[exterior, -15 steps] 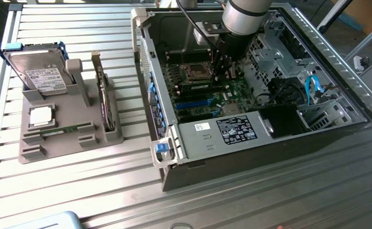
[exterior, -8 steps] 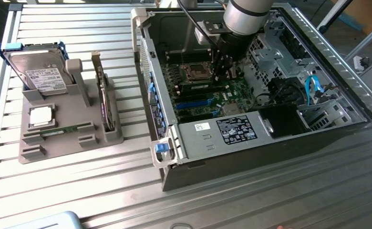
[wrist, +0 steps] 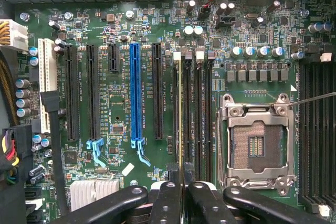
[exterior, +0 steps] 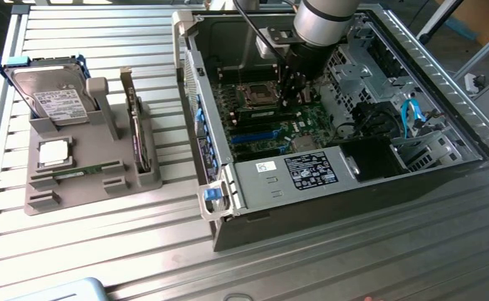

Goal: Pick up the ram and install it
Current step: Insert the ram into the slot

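My gripper (exterior: 288, 95) reaches down inside the open computer case (exterior: 227, 188), just above the motherboard (exterior: 266, 125). In the wrist view the black fingers (wrist: 168, 198) are shut on the ram (wrist: 180, 108). The ram is seen edge-on as a thin pale line. It stands lined up with the memory slot nearest the long black expansion slot (wrist: 157, 90), beside the empty processor socket (wrist: 255, 145). Whether the ram is seated in the slot or just above it I cannot tell. A second green ram stick (exterior: 89, 170) lies in the grey holder (exterior: 52, 200) at the exterior view's left.
The grey holder also carries a silver hard drive (exterior: 52, 100) and an upright expansion card (exterior: 136, 132). Inside the case are a blue slot (wrist: 135, 93), cables (exterior: 407, 116), a labelled power supply (exterior: 311, 172) and drive cages (exterior: 370, 63). Case walls ring the motherboard closely.
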Robot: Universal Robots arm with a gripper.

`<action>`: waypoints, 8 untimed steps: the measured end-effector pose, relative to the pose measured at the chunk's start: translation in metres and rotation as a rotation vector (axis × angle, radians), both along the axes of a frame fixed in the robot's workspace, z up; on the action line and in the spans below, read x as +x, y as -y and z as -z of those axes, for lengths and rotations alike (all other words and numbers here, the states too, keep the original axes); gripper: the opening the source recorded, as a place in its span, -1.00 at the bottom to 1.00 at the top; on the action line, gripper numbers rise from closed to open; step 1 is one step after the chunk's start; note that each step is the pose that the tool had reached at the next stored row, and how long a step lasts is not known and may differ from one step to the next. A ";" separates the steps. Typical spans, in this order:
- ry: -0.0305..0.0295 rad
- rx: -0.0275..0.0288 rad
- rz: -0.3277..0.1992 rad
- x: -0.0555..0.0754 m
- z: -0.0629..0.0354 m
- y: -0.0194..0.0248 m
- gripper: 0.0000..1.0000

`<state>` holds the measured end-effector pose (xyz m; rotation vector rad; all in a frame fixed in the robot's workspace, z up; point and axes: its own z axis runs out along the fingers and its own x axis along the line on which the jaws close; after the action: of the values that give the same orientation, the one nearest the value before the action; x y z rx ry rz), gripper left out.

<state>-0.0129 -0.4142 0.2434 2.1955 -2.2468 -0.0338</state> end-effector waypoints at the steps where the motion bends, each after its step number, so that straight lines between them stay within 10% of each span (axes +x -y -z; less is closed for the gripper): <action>1: 0.0000 -0.0001 0.000 0.000 0.0000 0.0000 -0.76; 8: 0.0011 0.0002 0.000 -0.002 0.0004 0.0001 -0.76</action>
<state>-0.0150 -0.4143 0.2430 2.1961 -2.2476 -0.0328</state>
